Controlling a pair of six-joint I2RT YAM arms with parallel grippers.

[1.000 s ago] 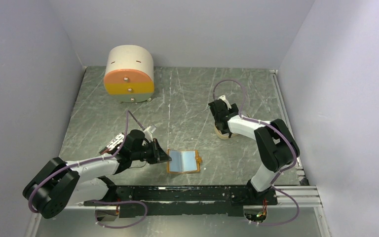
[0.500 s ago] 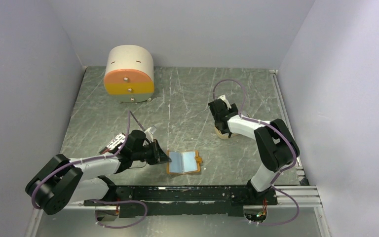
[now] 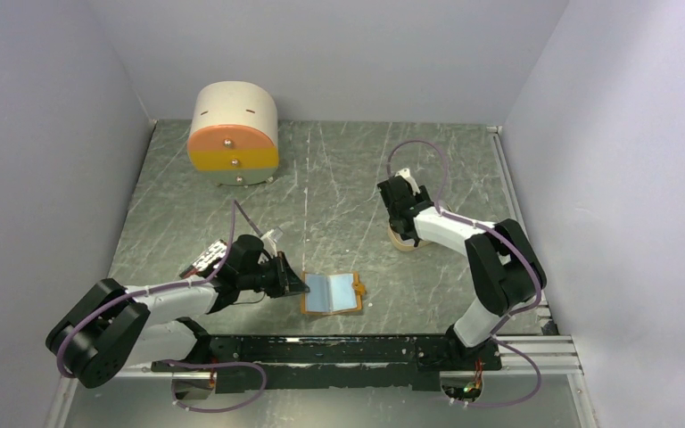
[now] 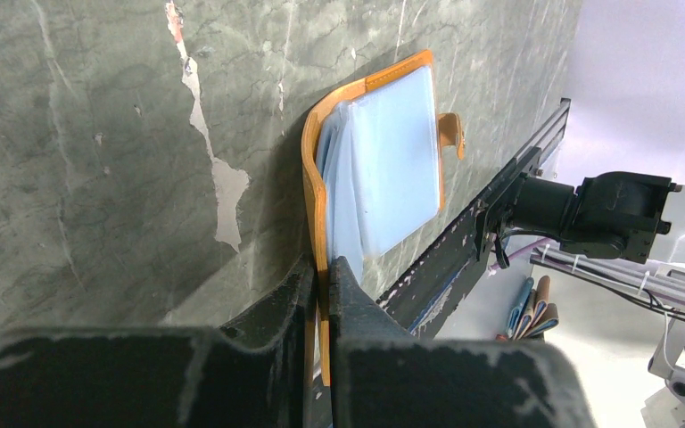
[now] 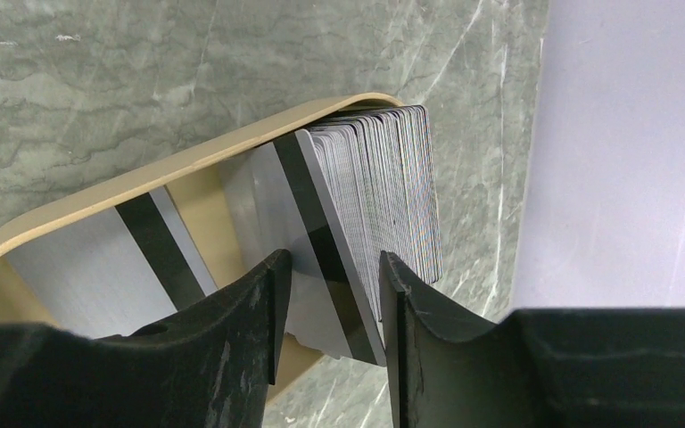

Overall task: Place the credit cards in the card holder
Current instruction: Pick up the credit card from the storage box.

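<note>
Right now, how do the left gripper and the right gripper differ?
The left gripper is shut on the orange edge of the card holder; the right gripper has jaws apart around a striped credit card. The left reaches in low from the side; the right points down into the tan tray.

Rnd drawer box [image 3: 234, 134]; tan tray [image 5: 232, 140]

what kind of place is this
Probably a robot test cell: plain grey walls box in a scuffed tabletop, a left arm and right arm are bolted to a rail at its near edge, and a drawer box and card holder lie out as props.
</note>
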